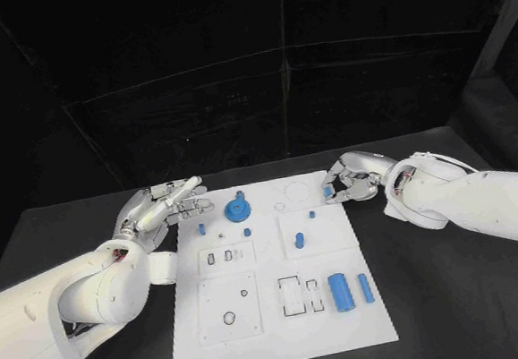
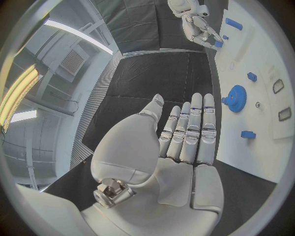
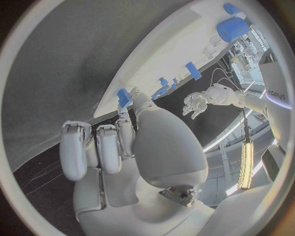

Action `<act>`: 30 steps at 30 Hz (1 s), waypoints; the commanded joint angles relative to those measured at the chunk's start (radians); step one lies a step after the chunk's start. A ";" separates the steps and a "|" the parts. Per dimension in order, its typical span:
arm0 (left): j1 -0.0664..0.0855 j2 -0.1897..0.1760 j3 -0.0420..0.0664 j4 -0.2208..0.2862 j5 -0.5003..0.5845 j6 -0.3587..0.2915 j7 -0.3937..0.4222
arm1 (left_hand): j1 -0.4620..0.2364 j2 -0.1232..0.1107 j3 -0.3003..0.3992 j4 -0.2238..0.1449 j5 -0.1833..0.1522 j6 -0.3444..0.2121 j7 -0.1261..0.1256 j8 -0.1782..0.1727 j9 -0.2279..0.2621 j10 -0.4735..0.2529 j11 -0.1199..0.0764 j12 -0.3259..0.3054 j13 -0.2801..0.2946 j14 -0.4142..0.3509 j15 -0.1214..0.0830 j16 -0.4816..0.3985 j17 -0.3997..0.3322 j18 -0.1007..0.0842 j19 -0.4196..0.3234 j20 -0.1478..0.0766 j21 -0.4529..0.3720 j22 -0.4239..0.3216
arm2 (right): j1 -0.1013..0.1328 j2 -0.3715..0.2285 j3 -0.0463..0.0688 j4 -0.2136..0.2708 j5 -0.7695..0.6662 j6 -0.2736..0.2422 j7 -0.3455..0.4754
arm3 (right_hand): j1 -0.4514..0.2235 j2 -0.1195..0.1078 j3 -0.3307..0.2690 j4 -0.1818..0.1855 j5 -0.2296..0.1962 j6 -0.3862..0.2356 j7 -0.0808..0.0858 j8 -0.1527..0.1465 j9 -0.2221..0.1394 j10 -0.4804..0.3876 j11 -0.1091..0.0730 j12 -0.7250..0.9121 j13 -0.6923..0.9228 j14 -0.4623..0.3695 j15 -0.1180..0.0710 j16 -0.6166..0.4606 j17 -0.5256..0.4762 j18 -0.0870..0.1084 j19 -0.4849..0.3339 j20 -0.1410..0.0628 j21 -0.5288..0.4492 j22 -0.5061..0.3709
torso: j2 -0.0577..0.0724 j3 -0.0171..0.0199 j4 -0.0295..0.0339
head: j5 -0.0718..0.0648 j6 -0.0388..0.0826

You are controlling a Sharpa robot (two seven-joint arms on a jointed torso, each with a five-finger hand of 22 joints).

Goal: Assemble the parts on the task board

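Here my silver right hand [image 1: 353, 181] sits at the two o'clock edge of the flat white task board [image 1: 281, 339], thumb and one finger pinching a small blue block-shaped part [image 3: 125, 97] against the board's rim while the other fingers curl in. Which way that piece's long axis runs I cannot make out; my fingertips cover most of it. My silver left hand [image 2: 184, 142] hovers at the board's ten o'clock corner, fingers straight and close together, holding nothing. Near it lies a round blue toothed gear [image 1: 237, 209]; a long blue cylinder [image 1: 340, 293] lies lengthwise toward five o'clock.
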 commanded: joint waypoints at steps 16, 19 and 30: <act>0.002 0.001 0.001 0.000 -0.001 0.011 0.008 | 0.008 0.002 0.000 -0.007 0.001 0.005 0.003 -0.003 0.000 0.002 -0.003 -0.004 -0.002 0.005 0.003 -0.004 0.001 0.013 0.007 0.001 -0.007 -0.001 | -0.001 0.008 0.000 0.002 -0.029 -0.053 -0.047 | 0.022 0.056 0.052 -0.016 -0.070 0.066 -0.024 0.023 0.003 0.004 -0.027 0.008 0.074 0.086 -0.021 0.008 0.177 -0.013 0.022 -0.022 0.006 0.120 | 0.000 0.0010 0.0004 | 0.000 -0.001; 0.002 0.000 0.001 -0.001 -0.001 0.010 0.008 | 0.008 0.002 0.000 -0.007 0.001 0.005 0.003 -0.003 0.000 0.002 -0.003 -0.004 -0.002 0.005 0.003 -0.004 0.001 0.013 0.007 0.001 -0.007 -0.001 | -0.001 0.006 0.001 0.008 -0.025 -0.072 -0.059 | 0.025 0.064 0.063 -0.020 -0.076 0.079 -0.030 0.028 0.005 0.006 -0.032 0.008 0.075 0.086 -0.025 0.008 0.178 -0.013 0.022 -0.025 0.006 0.120 | 0.001 0.0017 0.0004 | 0.000 -0.002; 0.002 -0.004 0.001 -0.001 -0.001 0.010 0.007 | 0.009 0.003 0.000 -0.010 0.001 0.006 0.003 -0.004 0.000 0.003 -0.003 -0.004 -0.002 0.005 0.003 -0.006 0.003 0.013 0.008 0.001 -0.008 -0.001 | 0.001 -0.036 0.001 0.124 -0.012 -0.140 -0.156 | 0.019 0.067 0.072 -0.023 -0.078 0.085 -0.033 0.029 0.006 -0.004 -0.035 -0.012 0.061 0.087 -0.029 0.011 0.183 -0.011 0.018 -0.031 0.002 0.112 | -0.003 -0.0024 0.0015 | 0.007 -0.001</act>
